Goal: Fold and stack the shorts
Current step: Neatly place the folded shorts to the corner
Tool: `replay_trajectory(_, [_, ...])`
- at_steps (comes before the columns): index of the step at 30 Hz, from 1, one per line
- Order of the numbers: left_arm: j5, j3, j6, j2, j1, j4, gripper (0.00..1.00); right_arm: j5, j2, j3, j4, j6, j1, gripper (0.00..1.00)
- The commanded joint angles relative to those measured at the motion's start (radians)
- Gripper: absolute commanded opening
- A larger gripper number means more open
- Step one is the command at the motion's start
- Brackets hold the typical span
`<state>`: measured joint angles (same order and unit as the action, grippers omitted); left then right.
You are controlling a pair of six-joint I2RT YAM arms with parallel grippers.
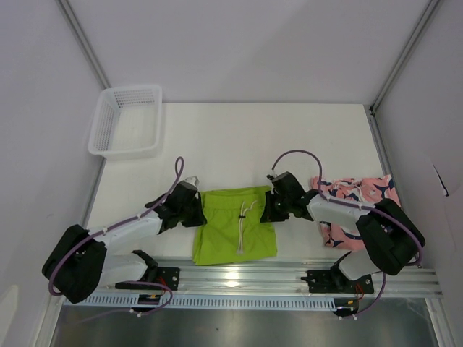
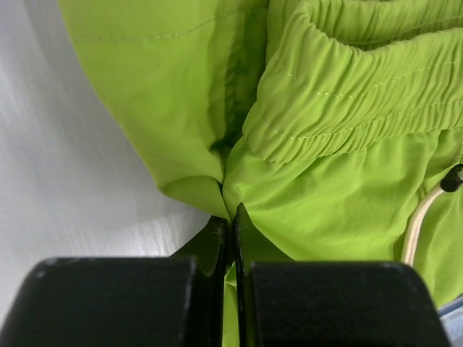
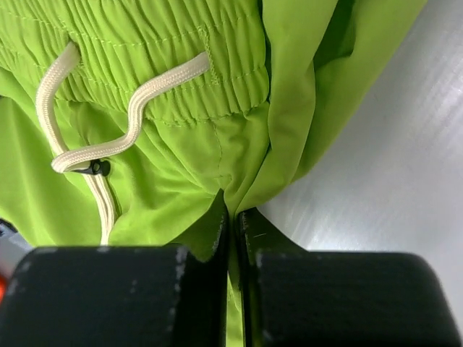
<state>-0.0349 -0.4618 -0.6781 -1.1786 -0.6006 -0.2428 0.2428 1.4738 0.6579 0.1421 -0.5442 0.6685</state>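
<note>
Lying flat near the front of the surface (image 1: 289, 137), the green shorts (image 1: 235, 224) look soft, light and floppy. The left pincer (image 2: 230, 220) is pinched tight on the cloth at the left end of the stretchy waistband (image 2: 362, 87). The right pincer (image 3: 233, 220) is pinched tight at the right end. Those corners seem like good spots to hold, though thin cloth could slip out. The pink shorts (image 1: 358, 191) sit crumpled off to the right.

Lime shorts (image 1: 235, 225) lie centre — pink printed pair (image 1: 354, 195) bunched right.
</note>
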Motion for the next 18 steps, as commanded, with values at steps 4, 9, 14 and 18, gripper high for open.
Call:
replay_trajectory(4, [0.095,-0.162,-0.029,-0.021,-0.071,-0.108,0.00,-0.287,-0.093,0.161,0.324,0.012,0.046,0.00])
replay_trajectory(9, [0.116,-0.308,-0.100,-0.091,-0.168,-0.156,0.00,-0.443,-0.141,0.253,0.488,-0.019,0.048,0.00])
replay_trajectory(14, [0.144,-0.526,-0.144,-0.196,-0.261,-0.205,0.00,-0.484,-0.191,0.342,0.563,-0.036,0.042,0.00])
replay_trajectory(18, [0.112,-0.650,-0.156,-0.278,-0.292,-0.239,0.00,-0.473,-0.228,0.396,0.648,-0.028,-0.004,0.00])
